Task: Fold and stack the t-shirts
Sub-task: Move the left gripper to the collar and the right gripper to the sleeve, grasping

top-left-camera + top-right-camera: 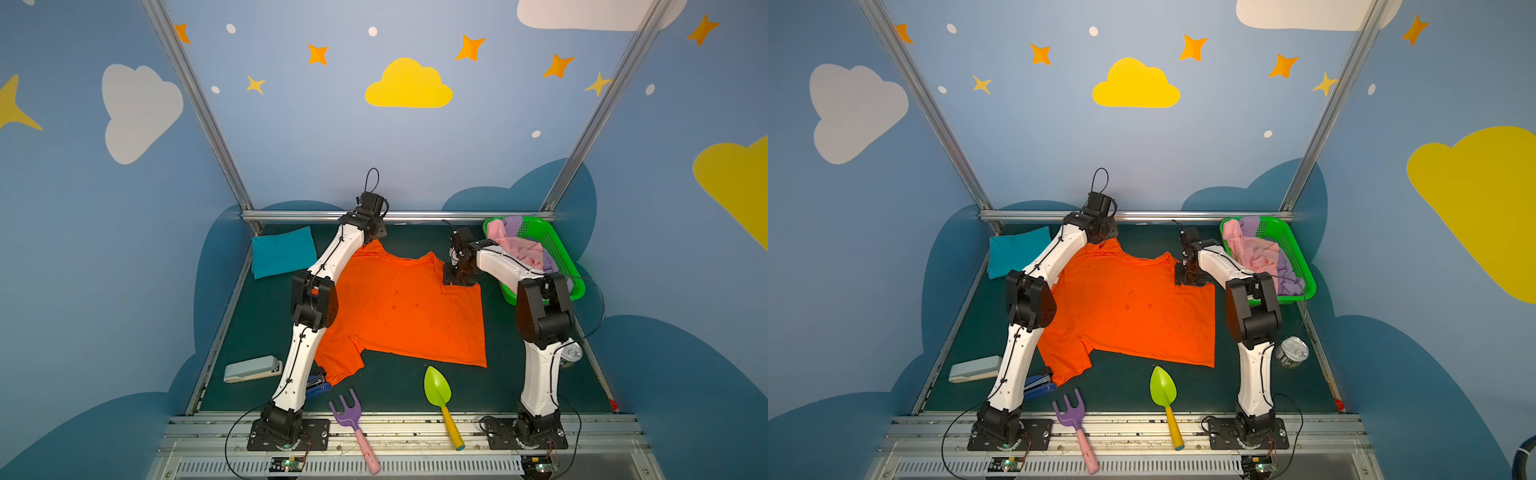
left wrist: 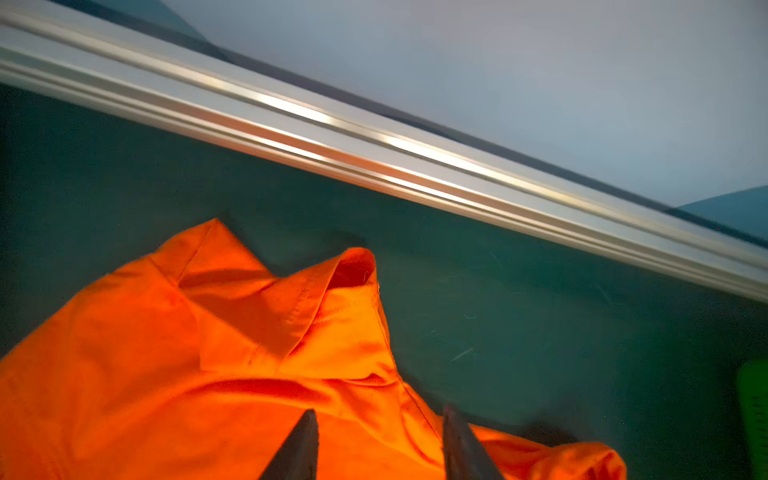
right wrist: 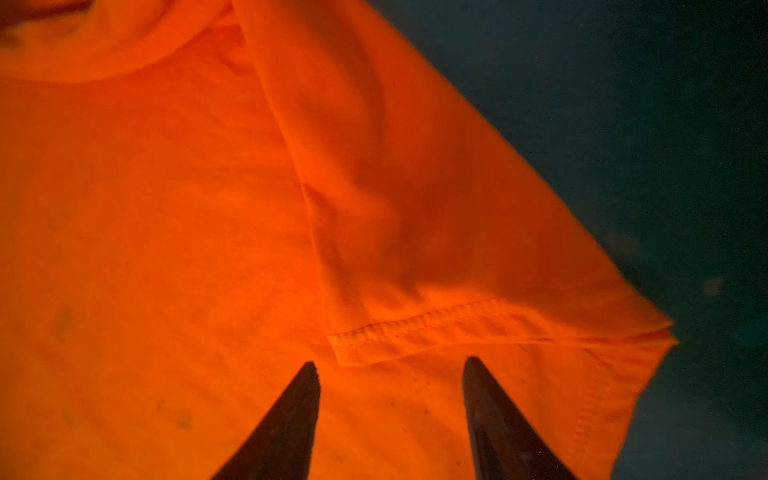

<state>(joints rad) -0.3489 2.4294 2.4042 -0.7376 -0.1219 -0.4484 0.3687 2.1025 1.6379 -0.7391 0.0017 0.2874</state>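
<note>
I count on my table, spare stock:
- grey stapler, near left edge
- blue stapler near it, partly hidden
- purple rake, pink handle overhanging the front edge
- green trowel, yellow handle overhanging likewise
- tin can, upright, near right side
- green mesh basket, far right corner
- aluminium rail along the back

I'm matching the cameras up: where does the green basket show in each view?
In a top view: green basket in the far right corner.
In a top view: same corner.
Left wrist: only a green sliver.
Right wrist: not in it.
Shared landmark: orange t-shirt, in all four.
</note>
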